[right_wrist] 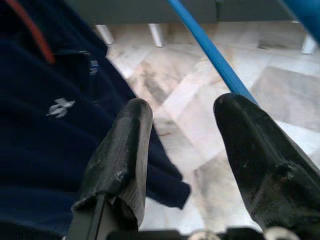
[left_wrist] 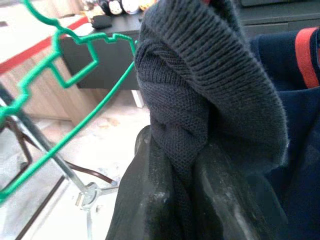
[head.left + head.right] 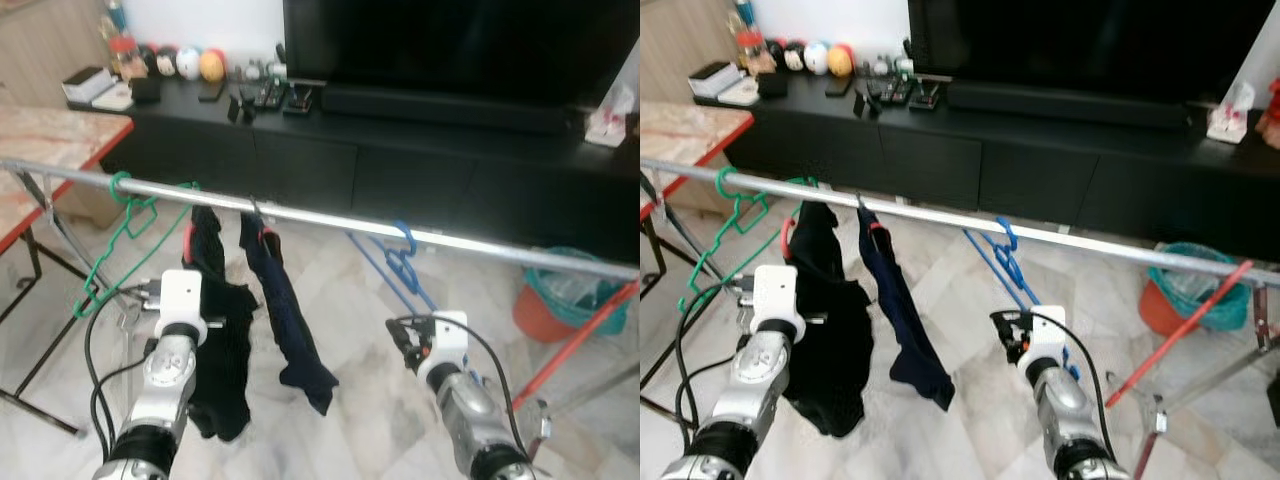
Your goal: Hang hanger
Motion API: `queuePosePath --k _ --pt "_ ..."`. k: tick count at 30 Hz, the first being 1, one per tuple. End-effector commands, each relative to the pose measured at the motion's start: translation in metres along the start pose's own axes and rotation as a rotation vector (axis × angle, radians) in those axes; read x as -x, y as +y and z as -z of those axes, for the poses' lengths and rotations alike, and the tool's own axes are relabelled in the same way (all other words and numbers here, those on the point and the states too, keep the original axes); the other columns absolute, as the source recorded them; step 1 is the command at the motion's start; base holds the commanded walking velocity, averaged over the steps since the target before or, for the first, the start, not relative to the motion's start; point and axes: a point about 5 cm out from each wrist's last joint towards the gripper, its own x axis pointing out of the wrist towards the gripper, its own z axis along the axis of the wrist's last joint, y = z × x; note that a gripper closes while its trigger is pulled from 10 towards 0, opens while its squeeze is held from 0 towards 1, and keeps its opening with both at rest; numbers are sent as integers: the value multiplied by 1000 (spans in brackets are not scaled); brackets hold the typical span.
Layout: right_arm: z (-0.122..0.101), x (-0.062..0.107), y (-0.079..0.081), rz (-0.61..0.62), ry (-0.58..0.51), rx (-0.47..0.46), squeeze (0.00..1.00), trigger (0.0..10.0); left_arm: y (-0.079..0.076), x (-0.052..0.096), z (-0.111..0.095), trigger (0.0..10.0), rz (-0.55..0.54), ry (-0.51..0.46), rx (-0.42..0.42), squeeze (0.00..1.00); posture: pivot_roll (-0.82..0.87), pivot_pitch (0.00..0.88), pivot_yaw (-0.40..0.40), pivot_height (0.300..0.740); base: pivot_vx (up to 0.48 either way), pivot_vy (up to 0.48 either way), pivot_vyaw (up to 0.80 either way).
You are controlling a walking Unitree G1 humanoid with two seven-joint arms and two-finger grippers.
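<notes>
A silver rail (image 3: pixel 330 218) runs across the rack. On it hang a green hanger (image 3: pixel 125 215), a black knit garment (image 3: pixel 215 330), a navy garment with red trim (image 3: pixel 285 320) and a blue hanger (image 3: pixel 403 252). My left gripper (image 2: pixel 182 170) is shut on a fold of the black knit garment (image 2: pixel 200 90), below the rail and right of the green hanger (image 2: pixel 75 75). My right gripper (image 1: pixel 185 115) is open and low, with the blue hanger's bar (image 1: pixel 210 50) just past one fingertip and the navy cloth (image 1: pixel 45 125) beside the other.
A black TV console (image 3: pixel 400 150) with small items and a TV (image 3: pixel 450 40) stands behind the rack. A wooden table with a red edge (image 3: pixel 50 140) is at the left. An orange bucket (image 3: pixel 545 310) and a red rack leg (image 3: pixel 580 340) are at the right.
</notes>
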Motion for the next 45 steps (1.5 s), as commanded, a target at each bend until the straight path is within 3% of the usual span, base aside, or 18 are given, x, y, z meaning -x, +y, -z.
queuePosePath --k 1,20,22,25,28,35,42,45 --pt "1 1 -2 6 10 2 0 10000 5 -2 -7 10000 -15 -42 8 0 -57 25 32 740 0 0 0" --pt "1 1 -2 6 10 2 0 10000 5 -2 -7 10000 -15 -42 8 0 -57 25 32 740 0 0 0" --pt "9 3 -1 27 47 15 0 10000 43 -27 -16 10000 -10 26 -54 0 -61 29 45 740 0 0 0" --pt "17 8 -8 63 87 44 0 10000 41 -28 -17 10000 -11 24 -41 0 -65 28 42 740 0 0 0" --pt "30 19 -19 126 132 29 0 10000 30 -24 -15 10000 12 6 -15 0 -65 28 42 740 0 0 0" --pt "43 27 -22 144 169 9 0 10000 24 -23 -15 10000 53 -11 19 0 -67 32 41 740 0 0 0" --pt "53 32 -20 137 220 12 0 10000 25 -39 -32 10000 90 -22 14 0 -65 32 41 740 0 0 0" --pt "58 35 -20 128 240 17 0 10000 23 -44 -38 10000 93 -30 53 0 -65 32 41 740 0 0 0"
